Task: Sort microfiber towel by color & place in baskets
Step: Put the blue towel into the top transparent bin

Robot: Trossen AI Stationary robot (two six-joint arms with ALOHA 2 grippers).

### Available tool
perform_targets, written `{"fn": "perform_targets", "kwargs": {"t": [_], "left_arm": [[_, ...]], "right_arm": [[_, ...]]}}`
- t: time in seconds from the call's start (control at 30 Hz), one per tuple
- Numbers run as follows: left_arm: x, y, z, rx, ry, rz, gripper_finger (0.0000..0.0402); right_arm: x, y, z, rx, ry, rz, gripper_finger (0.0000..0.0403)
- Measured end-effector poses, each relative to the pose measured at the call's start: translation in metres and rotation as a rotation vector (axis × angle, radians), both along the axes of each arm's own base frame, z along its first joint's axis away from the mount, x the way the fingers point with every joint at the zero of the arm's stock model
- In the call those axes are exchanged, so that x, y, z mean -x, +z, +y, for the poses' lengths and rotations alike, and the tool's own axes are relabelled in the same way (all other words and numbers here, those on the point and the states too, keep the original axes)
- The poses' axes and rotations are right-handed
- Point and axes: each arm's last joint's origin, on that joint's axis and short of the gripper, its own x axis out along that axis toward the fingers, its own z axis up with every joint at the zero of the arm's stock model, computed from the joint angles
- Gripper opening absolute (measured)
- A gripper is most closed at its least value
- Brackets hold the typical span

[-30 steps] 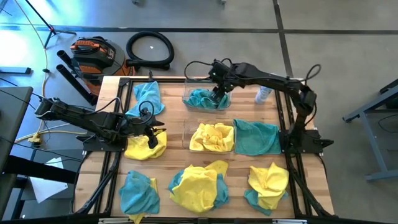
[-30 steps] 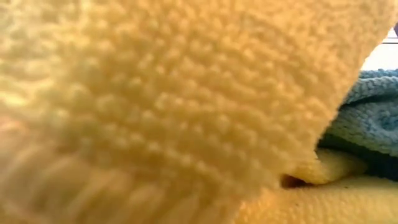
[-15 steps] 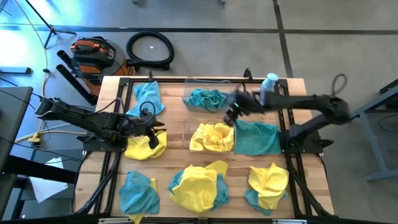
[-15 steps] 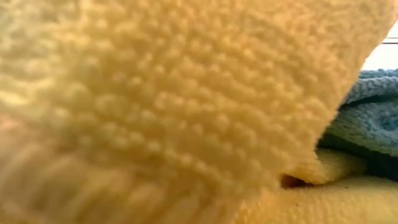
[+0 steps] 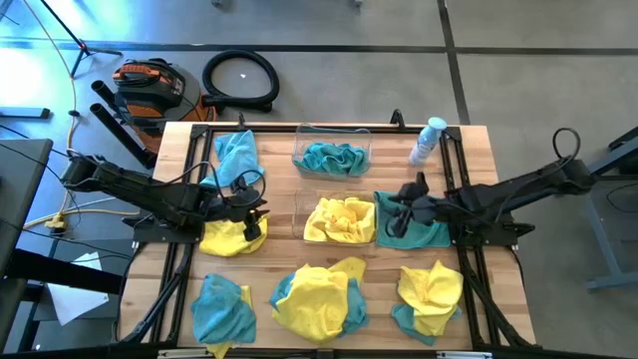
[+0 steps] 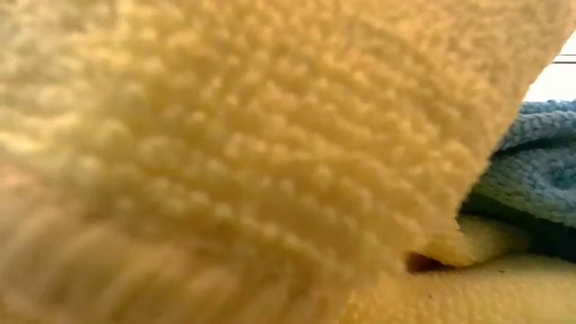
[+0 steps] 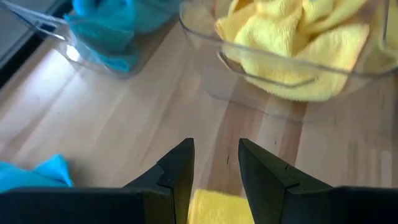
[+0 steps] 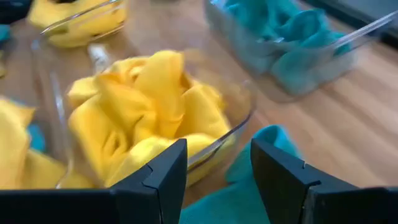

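Two clear baskets sit mid-table. The far basket (image 5: 334, 158) holds teal towels and the nearer basket (image 5: 339, 219) holds yellow ones. My left gripper (image 5: 254, 214) is open and hovers at the far right edge of a yellow towel (image 5: 234, 237) lying on the table. That towel shows between the fingers in the left wrist view (image 7: 217, 208). My right gripper (image 5: 399, 214) is open over the left part of a teal towel (image 5: 419, 224), which lies flat to the right of the yellow basket (image 8: 155, 118).
More towels lie loose on the table: a teal one at far left (image 5: 237, 155), a teal one at near left (image 5: 221, 309), and yellow-on-teal heaps at near middle (image 5: 319, 299) and near right (image 5: 431, 294). A small bottle (image 5: 429, 140) stands at far right. A yellow towel (image 6: 225, 153) fills the low view.
My right gripper has left the far teal basket. It swung toward the table's near and right side and came down over the teal towel beside the yellow basket. The teal towels in the far basket stay where they were.
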Motion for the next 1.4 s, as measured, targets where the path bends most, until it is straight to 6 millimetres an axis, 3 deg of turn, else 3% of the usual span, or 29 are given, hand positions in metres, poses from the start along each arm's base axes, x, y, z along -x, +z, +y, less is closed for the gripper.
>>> {"fn": "perform_targets", "kwargs": {"t": [0.27, 0.43, 0.63, 1.07, 1.4], "left_arm": [[-0.020, 0.045, -0.020, 0.003, 0.021, 0.094, 0.0115], [-0.031, 0.064, -0.043, 0.008, 0.082, 0.280, 0.0115], [-0.031, 0.076, -0.074, 0.164, 0.220, 0.406, 0.0115], [-0.003, 0.063, -0.139, 0.434, 0.449, 0.358, 0.0115], [-0.006, 0.010, -0.192, 0.532, 0.615, 0.659, 0.0115]], "right_arm": [[0.007, -0.023, 0.013, -0.088, 0.007, -0.052, 0.0171], [0.009, -0.022, 0.020, -0.046, 0.024, -0.058, 0.0171], [0.013, -0.022, 0.028, 0.017, 0.060, -0.061, 0.0171], [0.021, -0.021, 0.048, 0.045, 0.146, -0.081, 0.0171], [0.022, -0.021, 0.049, 0.044, 0.154, -0.082, 0.0171]]}}
